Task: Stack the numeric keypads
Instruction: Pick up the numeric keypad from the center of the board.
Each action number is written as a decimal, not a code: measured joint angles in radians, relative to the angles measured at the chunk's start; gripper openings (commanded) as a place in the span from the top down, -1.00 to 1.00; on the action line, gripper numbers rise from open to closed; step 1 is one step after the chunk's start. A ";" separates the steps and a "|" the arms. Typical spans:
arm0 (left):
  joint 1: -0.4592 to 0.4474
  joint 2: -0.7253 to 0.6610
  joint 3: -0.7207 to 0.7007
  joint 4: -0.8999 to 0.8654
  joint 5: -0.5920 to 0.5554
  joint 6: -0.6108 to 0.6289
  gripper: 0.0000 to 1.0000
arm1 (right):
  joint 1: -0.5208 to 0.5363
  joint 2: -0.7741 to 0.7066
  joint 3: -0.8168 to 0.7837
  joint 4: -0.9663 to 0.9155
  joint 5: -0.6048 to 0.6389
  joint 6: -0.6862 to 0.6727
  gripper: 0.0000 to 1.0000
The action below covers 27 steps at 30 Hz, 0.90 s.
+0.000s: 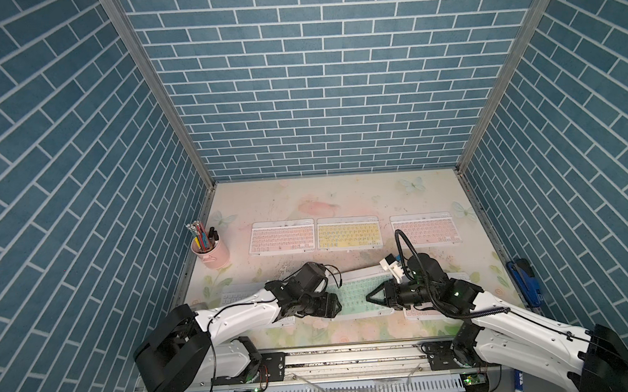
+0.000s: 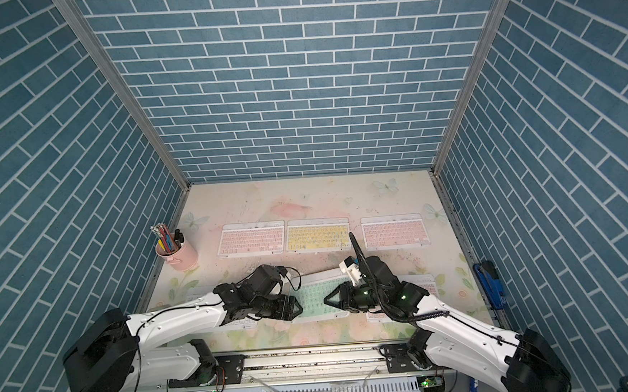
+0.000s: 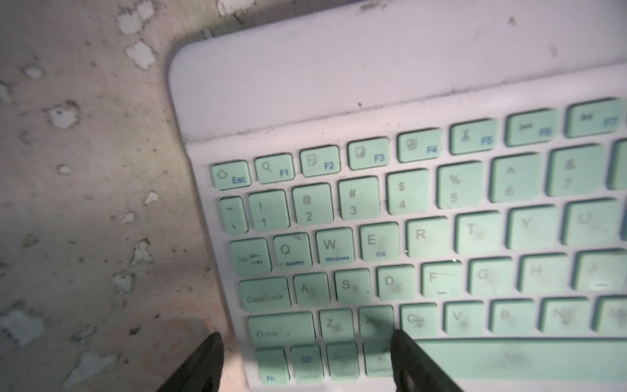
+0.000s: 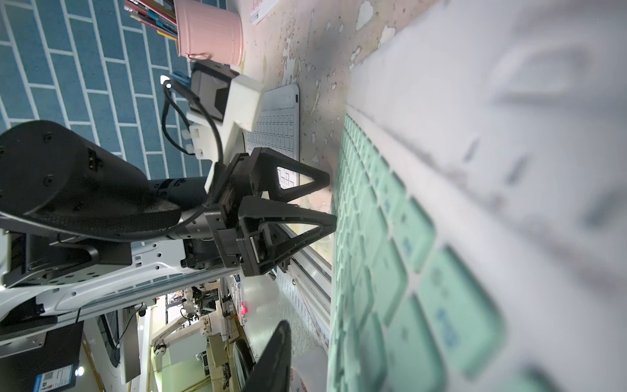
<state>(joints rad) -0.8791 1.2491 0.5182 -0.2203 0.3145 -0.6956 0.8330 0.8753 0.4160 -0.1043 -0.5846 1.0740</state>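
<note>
Left gripper [image 3: 304, 336] first: it points down at the near-left corner of the mint keypad [image 1: 350, 295], jaws spread wide and gripping nothing. One of its fingers [image 3: 410, 363] hangs over the bottom key rows, and its partner is just off the short edge, above the table [image 1: 305, 201]. Whether the tips touch, I can't tell. Facing it, the right gripper [image 1: 367, 299] hovers well above the middle of those green keys, turned on its side. Only one finger [image 4: 274, 356] shows clearly, but the jaws are about a third open and closing; I can't tell whether it holds anything. The mint keypad sits skewed at front centre, between the white keypad [image 1: 232, 295], clearly apart, and the front pink keypad [image 1: 418, 313], just beside. Behind, the back-left pink keypad [image 1: 281, 238] lies just beside the yellow keypad [image 1: 350, 234], with the back-right pink keypad [image 1: 424, 229] a gap further along. A pink pencil cup [image 1: 211, 253] stands at the table's left edge.
</note>
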 measured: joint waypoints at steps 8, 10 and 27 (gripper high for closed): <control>-0.001 -0.018 0.018 -0.016 -0.039 0.001 -0.57 | -0.046 -0.030 0.000 -0.047 -0.005 -0.027 0.82; -0.001 -0.021 0.032 -0.036 -0.050 0.003 -0.57 | -0.057 -0.033 0.000 -0.047 -0.009 -0.027 0.99; 0.166 -0.150 0.167 -0.234 -0.095 -0.006 -0.57 | -0.128 -0.013 0.066 -0.069 -0.045 -0.093 1.00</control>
<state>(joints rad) -0.7132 1.0988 0.6857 -0.4545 0.2195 -0.7013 0.7052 0.8627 0.4816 -0.1734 -0.6296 0.9813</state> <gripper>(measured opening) 0.784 0.123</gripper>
